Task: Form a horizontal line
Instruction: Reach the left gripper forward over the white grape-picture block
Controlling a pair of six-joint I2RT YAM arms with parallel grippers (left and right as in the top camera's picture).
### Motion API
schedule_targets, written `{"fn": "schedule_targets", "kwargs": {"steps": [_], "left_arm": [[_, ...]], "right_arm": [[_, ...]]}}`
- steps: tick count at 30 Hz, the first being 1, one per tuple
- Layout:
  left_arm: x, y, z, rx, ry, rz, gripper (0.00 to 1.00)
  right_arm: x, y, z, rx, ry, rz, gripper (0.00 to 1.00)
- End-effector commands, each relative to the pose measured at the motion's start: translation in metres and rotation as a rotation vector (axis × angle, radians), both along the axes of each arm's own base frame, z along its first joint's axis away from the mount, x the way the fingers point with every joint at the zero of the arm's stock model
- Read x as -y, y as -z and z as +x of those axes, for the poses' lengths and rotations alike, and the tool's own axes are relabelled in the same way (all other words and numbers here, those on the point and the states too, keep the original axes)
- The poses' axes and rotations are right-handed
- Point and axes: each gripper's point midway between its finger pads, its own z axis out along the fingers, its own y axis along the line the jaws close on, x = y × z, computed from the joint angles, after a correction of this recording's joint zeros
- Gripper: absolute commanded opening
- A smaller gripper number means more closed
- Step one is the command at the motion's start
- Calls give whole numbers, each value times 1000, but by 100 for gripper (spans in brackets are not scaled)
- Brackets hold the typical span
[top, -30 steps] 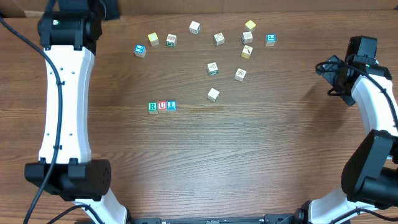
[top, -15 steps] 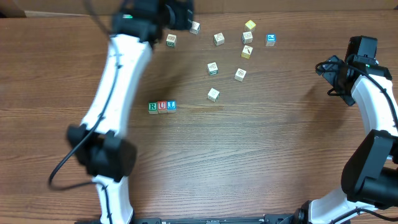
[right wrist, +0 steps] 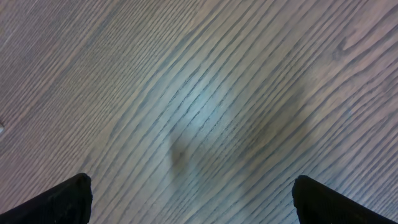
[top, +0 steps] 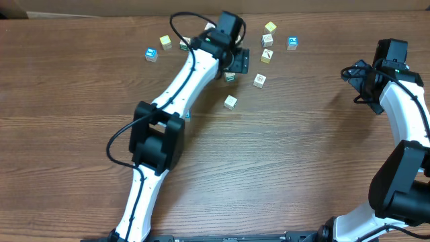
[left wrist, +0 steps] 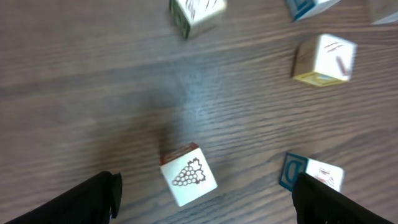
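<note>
The horizontal line of letter cubes is almost wholly hidden under my left arm in the overhead view; only a blue sliver (top: 186,115) of its right end shows. My left gripper (top: 237,64) hangs open over the scattered cubes at the back of the table. In the left wrist view a white cube with a grape drawing (left wrist: 188,175) lies on the wood between the wide-apart fingers (left wrist: 93,198), touching neither of them. At the right edge my right gripper (right wrist: 199,208) stands open over bare wood, nothing between its fingertips.
Loose cubes lie around the left gripper: a yellow-sided one (left wrist: 324,59), a blue D cube (left wrist: 306,174), a pale one (top: 230,102), another (top: 259,81), a blue one (top: 292,43) and a yellow one (top: 270,27). Two more (top: 152,54) (top: 165,42) sit at the back left.
My left arm has swung from the far left across the table to the scattered cubes, and it now covers the row. The right arm has not moved.
</note>
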Motion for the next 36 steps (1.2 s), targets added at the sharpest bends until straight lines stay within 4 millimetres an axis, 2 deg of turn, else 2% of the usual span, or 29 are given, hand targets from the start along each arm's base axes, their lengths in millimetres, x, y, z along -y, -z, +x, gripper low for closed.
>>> {"fn": "schedule_targets", "kwargs": {"steps": [1,5,8,14,25,28,36], "left_arm": [[-3,23,1,-28,-106,13,80],[-3,37,-2,-57,-130,15,69],[-4,44,-4,-70,-130,23,55],[-5,47,-6,-79,-128,29,31],[-9,47,-5,-53,-11,105,40],[-10,47,-5,-50,2,113,39],[-9,46,-4,-46,2,112,28]], "right_arm": [[3,-12,3,26,1,-19,100],[3,-12,3,25,1,-19,100],[3,-12,3,25,1,-19,100],[3,-12,3,26,0,-19,100],[3,-12,3,25,1,-19,100],[3,-12,3,25,1,-19,100],[3,-12,3,25,1,-19,100]]}}
